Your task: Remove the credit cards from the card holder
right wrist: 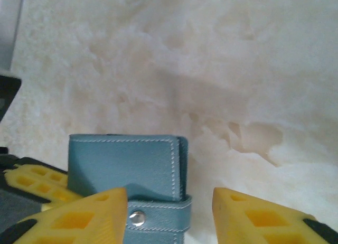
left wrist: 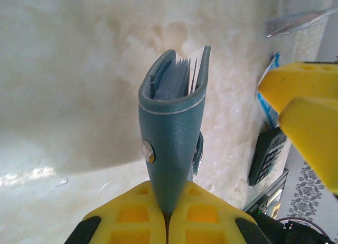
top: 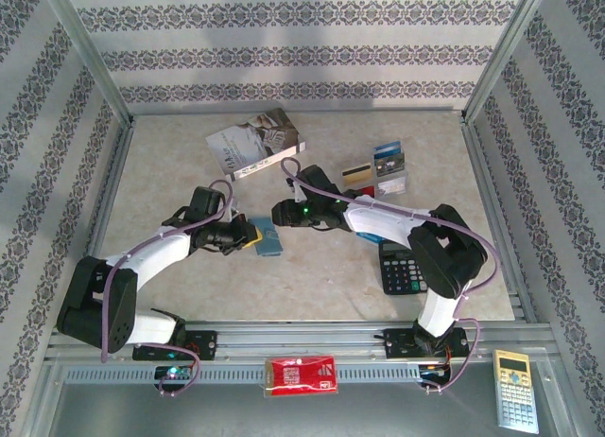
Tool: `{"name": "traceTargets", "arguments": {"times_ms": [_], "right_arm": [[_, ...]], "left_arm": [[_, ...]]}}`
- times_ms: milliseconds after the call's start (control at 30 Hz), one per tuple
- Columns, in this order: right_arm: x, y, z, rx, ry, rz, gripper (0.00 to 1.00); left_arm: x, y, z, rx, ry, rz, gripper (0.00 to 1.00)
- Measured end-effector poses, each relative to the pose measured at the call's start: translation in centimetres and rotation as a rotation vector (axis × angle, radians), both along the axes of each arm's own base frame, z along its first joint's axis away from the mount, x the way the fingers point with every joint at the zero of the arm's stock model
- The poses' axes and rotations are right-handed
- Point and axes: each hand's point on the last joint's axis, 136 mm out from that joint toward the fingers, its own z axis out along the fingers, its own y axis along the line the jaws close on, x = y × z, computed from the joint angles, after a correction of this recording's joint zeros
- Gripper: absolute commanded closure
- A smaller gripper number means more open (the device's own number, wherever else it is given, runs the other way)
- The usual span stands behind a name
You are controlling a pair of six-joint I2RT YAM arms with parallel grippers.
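Two ways of going wrong here. Pinching the card holder (left wrist: 169,133) by its folded end with the left end effector (left wrist: 166,212), shut tight on it, and pointing the open end straight ahead of the fingers. Showing a thin stack of cards (left wrist: 179,77) peeking out at that far end. Hanging the right end effector (right wrist: 169,196) about half open just above the holder, holding nothing, one yellow finger over the cover and the other over bare table (right wrist: 237,69).

First risk: reaching in with the right end effector and grabbing the soft cover along with the cards, then dragging the whole holder out of the left end effector's small pinch.

Second risk: nipping only a card's thin edge and slipping off, or pulling several cards at once and dropping them onto the table below.

Also risking sticky cards by squeezing the pockets too hard on the left side.

Needing care near the strap (right wrist: 163,215) with its snap button (right wrist: 137,218), sitting right under the right end effector and probably easy to snag.

Lying well apart, off to one side of the right end effector: a few loose cards (top: 378,172), already out on the table.
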Motion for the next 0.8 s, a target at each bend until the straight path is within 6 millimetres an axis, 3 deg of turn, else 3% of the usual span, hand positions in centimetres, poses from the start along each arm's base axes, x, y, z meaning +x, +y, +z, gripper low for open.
{"name": "traceTargets", "arguments": {"times_ms": [267,800], "right_arm": [[0.2,1.3,0.4,0.012,0.029,0.047,0.49],[0.3,1.7,-1.6,-0.039,0.098,0.055,0.53]], "left_arm": [[2.2,-0.7,0.9,-0.030,-0.043,0.017,1.00],[2.4,-0.8,0.6,-0.043,-0.030,0.023,1.00]]}}
